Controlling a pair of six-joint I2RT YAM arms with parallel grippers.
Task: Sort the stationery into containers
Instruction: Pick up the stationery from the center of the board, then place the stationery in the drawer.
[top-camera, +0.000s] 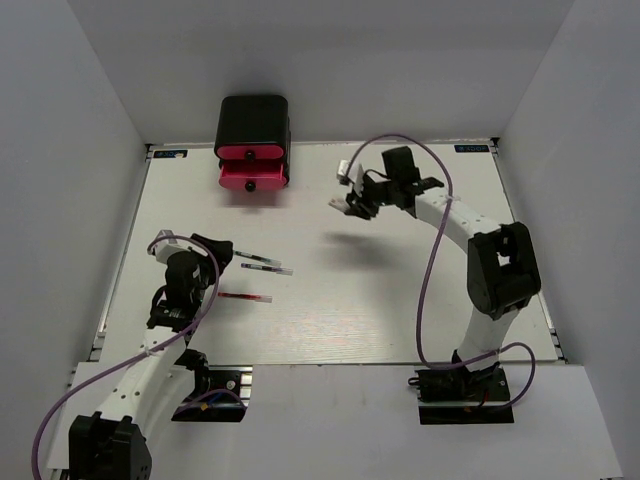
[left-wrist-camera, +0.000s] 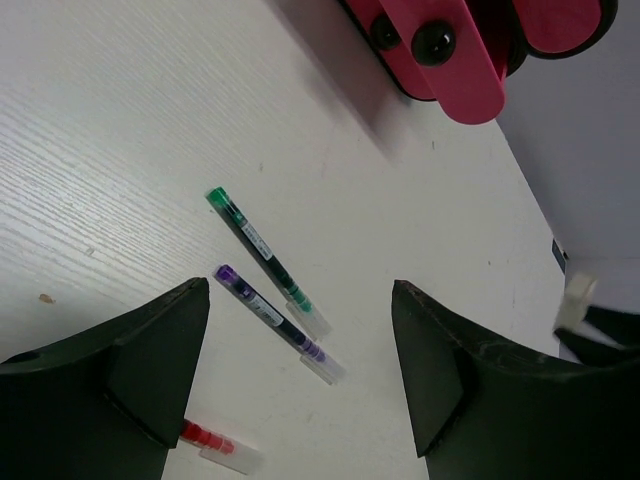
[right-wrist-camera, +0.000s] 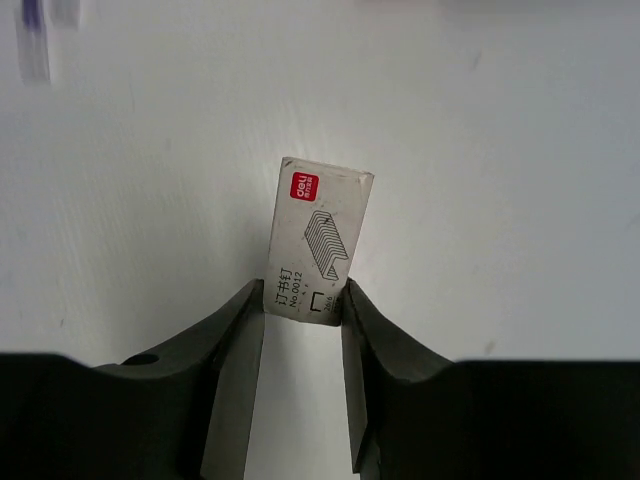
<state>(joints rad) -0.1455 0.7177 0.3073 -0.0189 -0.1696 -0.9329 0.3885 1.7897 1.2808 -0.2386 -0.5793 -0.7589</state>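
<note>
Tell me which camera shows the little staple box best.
The right wrist view: the staple box sits in the centre, label readable, pinched in the jaws of the right gripper. The top view gives only a white speck; the left wrist view, at most a pale blur at its edge.

1. staple box (right-wrist-camera: 318, 245): pale grey-white card, a small red square badge with white lettering at one corner, a grey line drawing of staples, black print beneath.
2. green pen (left-wrist-camera: 265, 250): green cap end, dark barrel, white label band, clear tip.
3. purple pen (left-wrist-camera: 275, 322): purple at both ends, dark barrel, clear cap.
4. red pen (left-wrist-camera: 215, 445): red end, clear cap.
5. drawers (left-wrist-camera: 465, 70): pink-red fronts; knobs (left-wrist-camera: 433, 40) glossy black.
6. cabinet (top-camera: 253, 118): black.
7. table (top-camera: 380, 300): white, with a faint fine grain.
8. my left fingers (left-wrist-camera: 120, 370) and my right fingers (right-wrist-camera: 235, 380): matte black.
9. cable (top-camera: 432, 260) along my right arm: purple.
</note>
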